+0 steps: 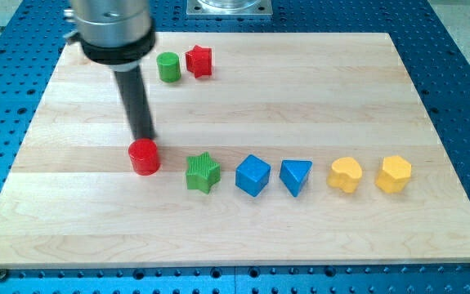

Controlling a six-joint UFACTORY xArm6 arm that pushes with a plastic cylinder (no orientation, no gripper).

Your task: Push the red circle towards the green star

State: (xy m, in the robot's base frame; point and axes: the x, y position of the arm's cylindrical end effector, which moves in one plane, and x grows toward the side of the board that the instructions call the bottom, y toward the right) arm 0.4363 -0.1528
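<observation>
My tip (145, 139), no pincer fitted, touches the red circle (145, 157) from above; pushing off-centre could slide it past the green star (203, 172)

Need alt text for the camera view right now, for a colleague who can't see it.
My tip touches the top edge of the red circle, with the green star just to its right. Rightward run a blue cube, blue triangle and two yellow blocks; a green cylinder and red star sit near the top.

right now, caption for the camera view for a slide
My tip touches the red circle, the green star just right.
</observation>
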